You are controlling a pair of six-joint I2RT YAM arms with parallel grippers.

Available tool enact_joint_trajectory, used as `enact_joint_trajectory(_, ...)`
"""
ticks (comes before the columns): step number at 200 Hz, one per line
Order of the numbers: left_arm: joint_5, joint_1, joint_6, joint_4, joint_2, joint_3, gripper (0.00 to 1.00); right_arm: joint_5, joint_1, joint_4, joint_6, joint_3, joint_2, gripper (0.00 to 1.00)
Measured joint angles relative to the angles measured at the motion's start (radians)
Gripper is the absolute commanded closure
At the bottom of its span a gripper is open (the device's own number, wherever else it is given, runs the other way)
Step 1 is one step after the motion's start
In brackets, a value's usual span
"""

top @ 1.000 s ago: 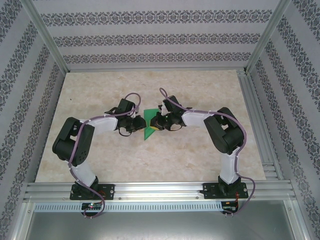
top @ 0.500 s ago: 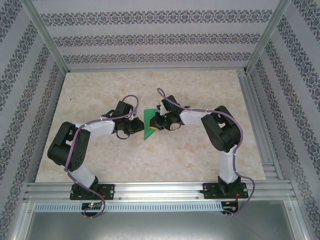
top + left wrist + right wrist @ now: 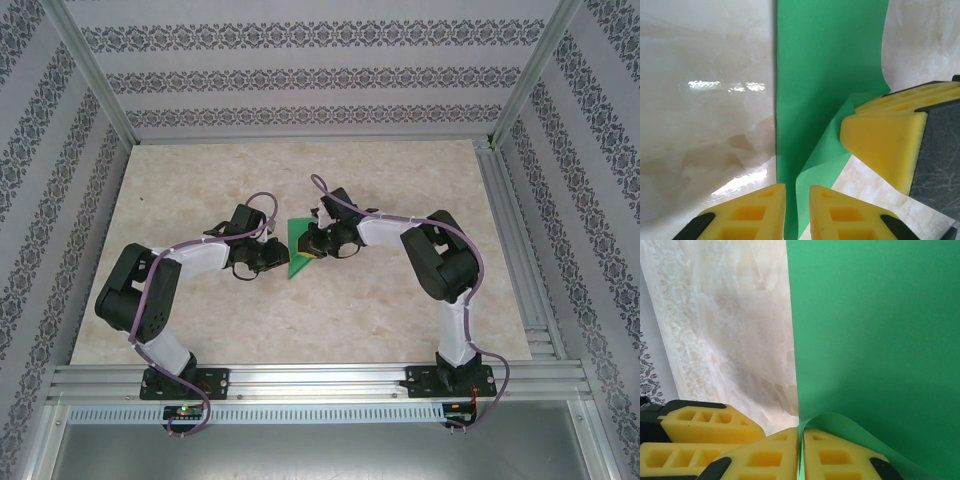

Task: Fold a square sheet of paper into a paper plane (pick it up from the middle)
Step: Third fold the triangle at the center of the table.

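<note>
Paper (image 3: 297, 247) is pinched by the closed right gripper (image 3: 801, 434); left gripper (image 3: 797, 194), barely parted, straddles its 6 o'clock flap, hold unclear. Opposing tugs may tear it.

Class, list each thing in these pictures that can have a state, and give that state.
thin bright green paper sheet: partly folded, one flap lifted, pinched by the right gripper.
left gripper: slightly open around the paper's lifted edge.
right gripper: shut on the curled flap.

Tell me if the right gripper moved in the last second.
Yes, slightly: the right gripper, pinching the green paper, has drifted left, away from the table's right rail.
</note>
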Motion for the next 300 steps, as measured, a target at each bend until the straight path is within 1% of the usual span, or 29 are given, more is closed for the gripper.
enact_joint_trajectory(45,0.002,0.0,0.002,0.0,0.007,0.0,0.82,-0.002,0.005,-0.011,-0.016,0.013,0.022,0.87)
enact_joint_trajectory(197,0.003,-0.008,0.002,0.0,0.016,0.0,0.82,-0.001,0.005,-0.026,-0.019,0.027,0.045,0.87)
enact_joint_trajectory(300,0.025,-0.022,0.002,0.002,0.028,0.0,0.82,-0.002,0.004,-0.005,-0.008,0.027,0.045,0.87)
